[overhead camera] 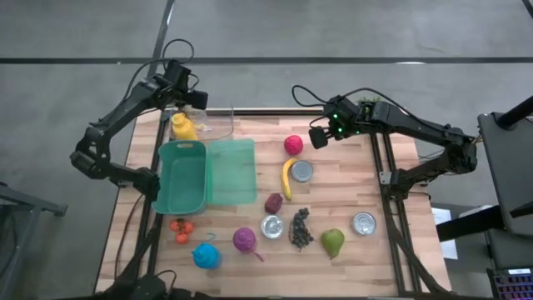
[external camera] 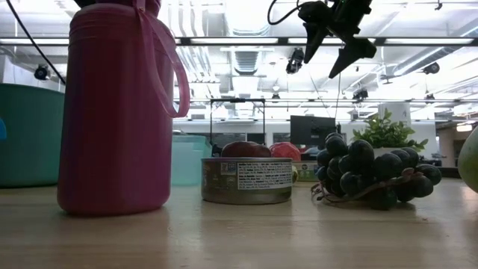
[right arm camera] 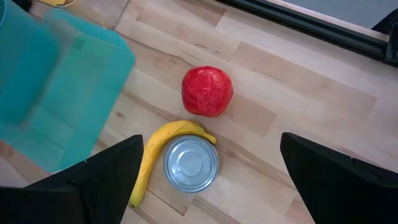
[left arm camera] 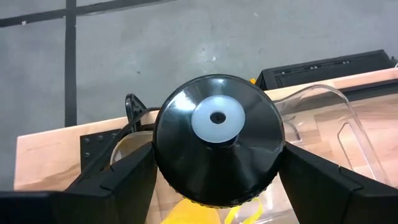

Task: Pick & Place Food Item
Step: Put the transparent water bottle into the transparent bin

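Desk (overhead camera: 350, 192), wooden, seen from above; clock directions are read in the high view with twelve at the far edge.

1. Left hand (overhead camera: 193, 100): at eleven o'clock, over the far left corner, fingers gripping. A round black object is held between them in the left wrist view; a yellow bottle is separate below it. A clear container (overhead camera: 218, 123) sits just beside the bottle.

2. Right hand (overhead camera: 317, 137): at one o'clock, raised off the desk, fingers spread and empty. Its wrist view looks down on item 3 and its neighbours, so it is probably poised to choose one of them.

3. Red fruit (overhead camera: 293, 145): round, likely the food item to be picked; lies free on the wood near twelve o'clock, just short of the right hand.

4. Banana (overhead camera: 286, 178): curved around the side of an upright tin (overhead camera: 301, 172), touching or nearly so; a grasp here would be crowded.

5. Teal bin (overhead camera: 183, 175) with its lid (overhead camera: 231, 171) laid flat alongside: at nine o'clock, open, the probable receiving place.

6. Near row, five to seven o'clock: grapes (overhead camera: 300, 228), green pear (overhead camera: 333, 242), two more tins (overhead camera: 272, 226), a magenta jug (overhead camera: 244, 240), a blue vessel (overhead camera: 206, 255), small orange fruits (overhead camera: 181, 229). All spaced apart for single picking.
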{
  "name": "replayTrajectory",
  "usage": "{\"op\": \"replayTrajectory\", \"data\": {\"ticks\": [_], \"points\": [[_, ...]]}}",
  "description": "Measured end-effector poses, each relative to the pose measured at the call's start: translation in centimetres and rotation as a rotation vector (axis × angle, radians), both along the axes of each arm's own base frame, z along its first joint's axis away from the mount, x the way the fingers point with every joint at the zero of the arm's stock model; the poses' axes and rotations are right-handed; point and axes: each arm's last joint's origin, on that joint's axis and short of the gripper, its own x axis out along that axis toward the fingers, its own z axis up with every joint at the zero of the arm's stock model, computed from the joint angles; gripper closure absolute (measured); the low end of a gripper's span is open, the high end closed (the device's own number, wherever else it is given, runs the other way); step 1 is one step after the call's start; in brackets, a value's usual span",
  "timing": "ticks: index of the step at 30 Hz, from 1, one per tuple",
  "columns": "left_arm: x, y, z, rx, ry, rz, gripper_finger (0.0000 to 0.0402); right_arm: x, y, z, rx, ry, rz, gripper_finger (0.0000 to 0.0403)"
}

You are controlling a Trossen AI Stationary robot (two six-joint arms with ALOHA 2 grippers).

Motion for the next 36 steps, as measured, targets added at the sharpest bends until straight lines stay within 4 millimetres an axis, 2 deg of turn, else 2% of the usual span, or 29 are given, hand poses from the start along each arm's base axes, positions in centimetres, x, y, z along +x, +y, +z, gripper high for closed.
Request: {"op": "replayTrajectory", "data": {"ticks": [16,27,32,36], "points": [[-0.1,-1.0,0.8,-0.023,-0.017,-0.022,0.01,0.0,0.0,0.0,0.0,0.0,0.0,0.0025],[-0.1,-1.0,0.7,-0.033,-0.016,-0.012,0.0012,0.0,0.0,0.0,0.0,0.0,0.0,0.0025],[-0.1,-1.0,1.0,-0.025,-0.02,-0.012,0.0006,0.0,0.0,0.0,0.0,0.0,0.0,0.0025],[0.0,-1.0,2.0,-0.008,-0.045,-0.026,0.0006,0.0,0.0,0.0,0.0,0.0,0.0,0.0025]]}}
